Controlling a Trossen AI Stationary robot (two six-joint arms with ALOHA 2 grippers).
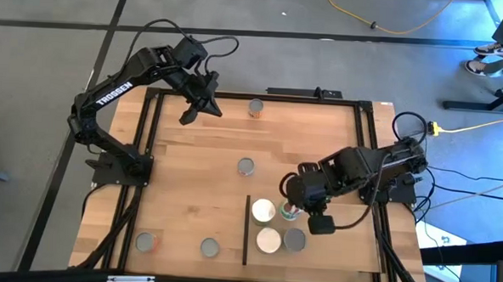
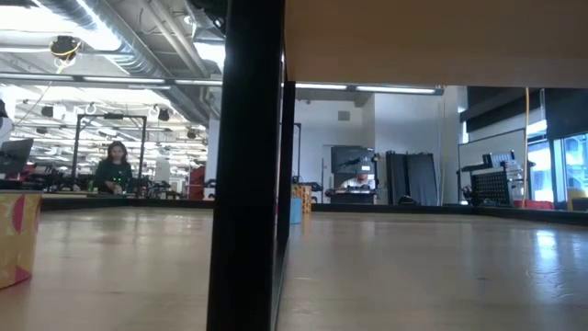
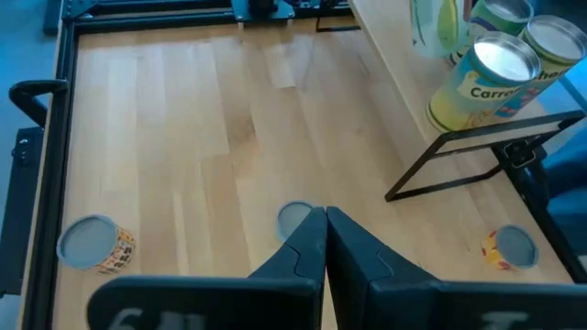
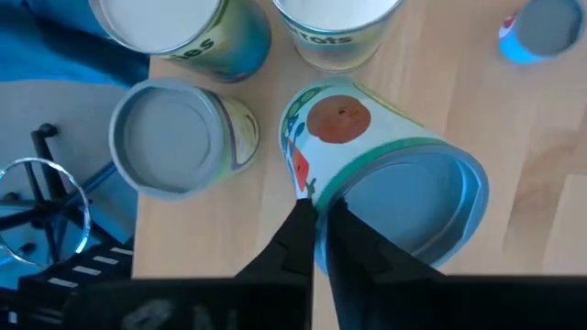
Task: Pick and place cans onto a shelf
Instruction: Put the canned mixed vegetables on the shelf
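We judge the placing step in hand: our right gripper (image 4: 316,215), jaws pinched on the rim of a tilted can (image 4: 385,174), sets it on the shelf (image 1: 331,255) beside three others, needing release; left gripper (image 1: 190,116) waits closed far-left.

Even, soft light falls from above on the worktop (image 1: 199,164); shadows under the arms are faint. In the low view, ceiling strip lights (image 2: 92,81) glare bright and windows (image 2: 560,165) glow at the far right, while a near dark post (image 2: 248,165) is blurred. Both wrist views carry a blue tint at their edges.
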